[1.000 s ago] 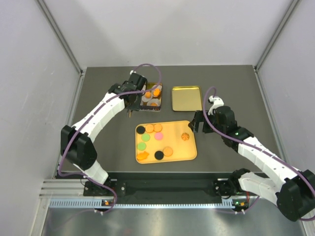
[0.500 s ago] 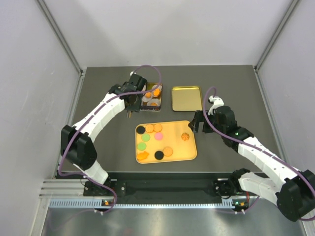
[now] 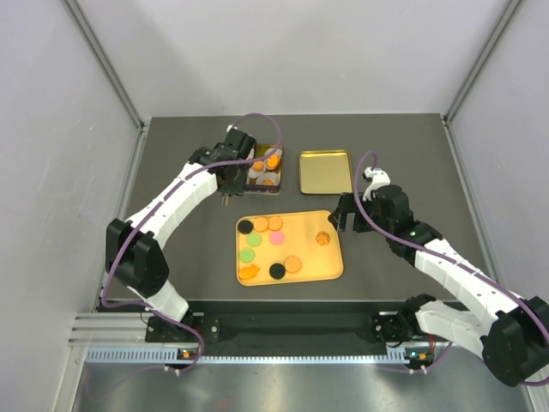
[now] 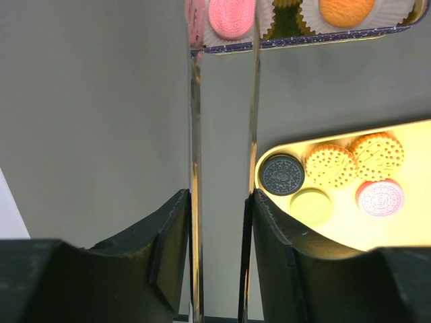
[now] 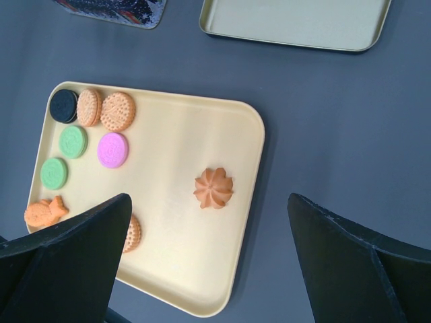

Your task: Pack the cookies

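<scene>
Most cookies [image 3: 261,223] lie on the yellow tray [image 3: 316,257] in the middle of the table [image 3: 403,146]. A black cookie [image 5: 64,105] sits in its far left corner, with two tan discs [image 5: 118,111] in a row beside it. Two green discs [image 5: 73,141] and a pink disc [image 5: 112,149] lie just nearer. An orange fish [image 5: 46,213] is at the left edge, and an orange flower [image 5: 214,188] lies alone toward the right side. The top view shows a second black disc [image 3: 277,271] and an orange disc [image 3: 292,263] by the near edge.

Beyond the tray stands the box [image 4: 316,40], with a gold lid [image 3: 325,172] beside it on the right, apart from it. In the box, white paper cups [image 4: 397,12] hold an orange cookie [image 4: 347,8] and a pink cookie [image 4: 232,17].

The left gripper [image 4: 225,30] reaches to the box's near edge. Its long thin metal blades [image 4: 195,134] stand a little apart, with the pink cookie below their tips. They do not pinch it. The right gripper [image 3: 341,215] hangs at the tray's right edge, its fingers [image 5: 67,256] spread wide
</scene>
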Controlling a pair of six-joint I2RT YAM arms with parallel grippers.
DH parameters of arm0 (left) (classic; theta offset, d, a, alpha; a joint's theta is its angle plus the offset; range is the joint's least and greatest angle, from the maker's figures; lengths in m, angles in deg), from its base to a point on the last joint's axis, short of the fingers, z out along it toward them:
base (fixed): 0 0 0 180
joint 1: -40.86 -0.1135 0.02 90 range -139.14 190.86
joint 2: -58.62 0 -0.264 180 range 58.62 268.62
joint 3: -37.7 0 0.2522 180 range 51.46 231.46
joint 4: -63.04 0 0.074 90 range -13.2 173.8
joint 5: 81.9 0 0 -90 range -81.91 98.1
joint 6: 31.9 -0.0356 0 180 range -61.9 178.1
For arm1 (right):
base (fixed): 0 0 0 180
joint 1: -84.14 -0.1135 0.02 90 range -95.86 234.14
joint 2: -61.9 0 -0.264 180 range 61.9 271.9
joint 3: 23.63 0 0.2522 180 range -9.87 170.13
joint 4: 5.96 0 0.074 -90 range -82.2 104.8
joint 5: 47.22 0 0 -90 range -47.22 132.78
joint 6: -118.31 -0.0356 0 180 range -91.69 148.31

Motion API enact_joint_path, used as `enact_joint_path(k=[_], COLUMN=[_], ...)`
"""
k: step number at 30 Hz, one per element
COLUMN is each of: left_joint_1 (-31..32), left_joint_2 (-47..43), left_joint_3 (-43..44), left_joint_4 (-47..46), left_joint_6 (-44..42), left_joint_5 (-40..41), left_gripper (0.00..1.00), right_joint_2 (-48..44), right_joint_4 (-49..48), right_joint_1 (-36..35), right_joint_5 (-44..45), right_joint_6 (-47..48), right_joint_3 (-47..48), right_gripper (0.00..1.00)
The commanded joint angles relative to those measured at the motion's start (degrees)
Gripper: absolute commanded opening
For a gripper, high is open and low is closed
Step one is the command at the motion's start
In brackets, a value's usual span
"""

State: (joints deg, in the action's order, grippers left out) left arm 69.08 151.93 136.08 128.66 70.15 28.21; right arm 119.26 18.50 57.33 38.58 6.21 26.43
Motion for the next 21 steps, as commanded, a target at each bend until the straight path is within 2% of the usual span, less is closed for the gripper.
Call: enact_joint_path(k=[1, 6, 10, 13, 16, 21], left_joint_1=[-0.19, -0.19, -0.98, -7.91, -13.61, -19.87], left_joint_2=[-3.93, -7.96, -9.65, -8.86, -8.77, -5.88], left_joint_3=[0.81, 2.12, 2.13, 1.17, -3.22, -12.36], left_joint_4=[-2.37, -3.51, -4.92, -6.50, -11.24, -22.03], left_joint_6=[0.16, 1.39, 2.62, 5.08, 6.92, 11.49], left_joint_5=[-0.96, -2.10, 3.86, 5.46, 3.26, -0.25], left_gripper=[0.44, 0.43, 0.43, 0.44, 0.44, 0.47], right_joint_2=[-1.20, -1.11, -0.85, -0.85, -1.55, -1.82], right_joint_4=[-2.08, -2.17, -2.17, -2.35, -2.26, -2.26], right_joint_1=[0.53, 0.53, 0.53, 0.53, 0.62, 0.53], right_joint_5=[0.16, -0.01, -0.19, -0.19, -0.10, -0.01], right_joint_6=[0.14, 0.22, 0.05, 0.05, 0.05, 0.05], right_joint_3=[0.36, 0.36, 0.36, 0.36, 0.27, 0.18], right_gripper=[1.00, 1.00, 1.00, 1.00, 1.00, 1.00])
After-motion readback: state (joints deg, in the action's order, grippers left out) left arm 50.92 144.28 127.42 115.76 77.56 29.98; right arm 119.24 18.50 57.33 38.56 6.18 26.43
